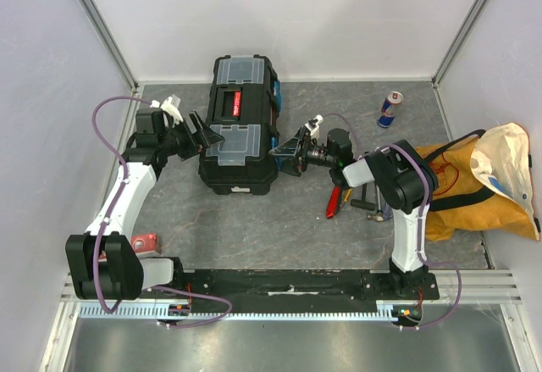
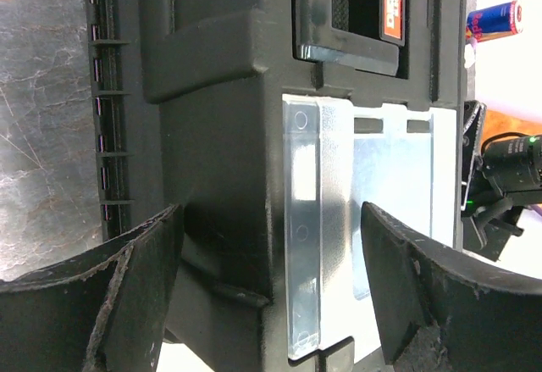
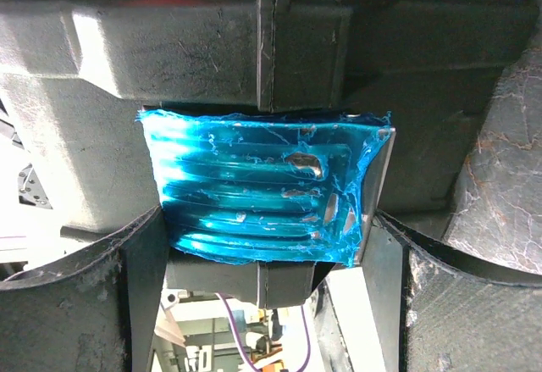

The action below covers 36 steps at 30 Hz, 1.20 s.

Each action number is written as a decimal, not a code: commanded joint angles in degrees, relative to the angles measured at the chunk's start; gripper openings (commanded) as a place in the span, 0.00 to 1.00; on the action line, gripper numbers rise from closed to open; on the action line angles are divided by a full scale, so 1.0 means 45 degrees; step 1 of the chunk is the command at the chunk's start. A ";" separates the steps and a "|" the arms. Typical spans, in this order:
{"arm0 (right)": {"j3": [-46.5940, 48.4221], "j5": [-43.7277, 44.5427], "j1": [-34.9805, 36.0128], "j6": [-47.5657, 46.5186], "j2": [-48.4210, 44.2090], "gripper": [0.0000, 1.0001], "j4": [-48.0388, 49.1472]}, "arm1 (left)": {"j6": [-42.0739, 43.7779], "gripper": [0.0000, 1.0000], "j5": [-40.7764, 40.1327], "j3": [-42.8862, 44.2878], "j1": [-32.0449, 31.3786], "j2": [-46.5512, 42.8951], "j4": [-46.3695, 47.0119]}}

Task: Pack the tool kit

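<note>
Now the toolbox (image 1: 240, 126) stands closed at upper middle of the counter (image 1: 254, 228). Left hand (image 1: 199, 130), released, straddles its left edge; right hand (image 3: 267, 236), closed against the blue latch's edges, straddles it. Pulling this latch could slide the unheld toolbox, or the fingers (image 3: 76, 304) may slip off.

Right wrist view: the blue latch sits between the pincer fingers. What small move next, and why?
Probably ease the right pincer open and shut it again on the blue latch: its fingers are closed against the latch's edges, but whether they grip is unclear. The toolbox lid looks shut and a red-handled tool lies outside, so unlatching seems next.
</note>
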 commanded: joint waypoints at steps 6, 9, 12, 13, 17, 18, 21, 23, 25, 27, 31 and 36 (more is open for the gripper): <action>0.0560 0.1658 0.0834 -0.2530 -0.0280 0.00 -0.1202 | 0.1663 0.85 -0.1591 -0.0977 -0.0941 0.1197 -0.2873; 0.0912 0.1013 0.0834 -0.2042 0.0267 0.13 -0.0712 | 0.1760 0.86 -0.1064 -0.0782 -0.0941 0.1178 -0.2853; 0.0737 0.0855 0.0834 -0.1339 0.0405 0.60 0.0556 | 0.1780 0.87 -0.0673 -0.0606 -0.0941 0.1178 -0.2853; 0.0717 0.0836 0.0834 -0.1279 0.0366 0.73 0.0772 | 0.1800 0.88 -0.0556 -0.0567 -0.0960 0.1139 -0.2853; 0.0697 0.0486 0.0834 -0.0812 0.0424 0.87 0.2684 | 0.1858 0.91 0.0205 -0.0469 -0.0941 0.1119 -0.2776; 0.0794 0.0368 0.0834 -0.0636 0.0541 0.88 0.3113 | 0.1878 0.92 0.0323 -0.0469 -0.0941 0.1100 -0.2737; 0.1145 -0.0042 0.0872 -0.0167 0.0931 0.89 0.3955 | 0.2034 0.97 0.0986 -0.0469 -0.0941 0.1158 -0.2580; 0.1380 -0.0276 0.0873 0.0107 0.1224 0.90 0.4503 | 0.2229 0.98 0.1455 -0.0469 -0.0960 0.1275 -0.2580; 0.1634 -0.0394 0.0911 -0.0008 0.1284 0.91 0.4331 | 0.2560 0.98 0.1787 -0.0449 -0.0941 0.1470 -0.2755; 0.1868 -0.0356 0.0970 -0.0785 0.1070 0.91 0.2855 | 0.2853 0.98 0.1848 -0.0411 -0.0941 0.1704 -0.3028; 0.2415 -0.0044 0.1224 -0.2915 0.0542 0.89 -0.0314 | 0.3011 0.94 0.1438 -0.0468 -0.1077 0.1979 -0.3342; 0.2827 -0.0102 0.1439 -0.1888 0.1107 0.36 0.0126 | 0.2836 0.82 0.0931 -0.0566 -0.1877 0.2525 -0.3439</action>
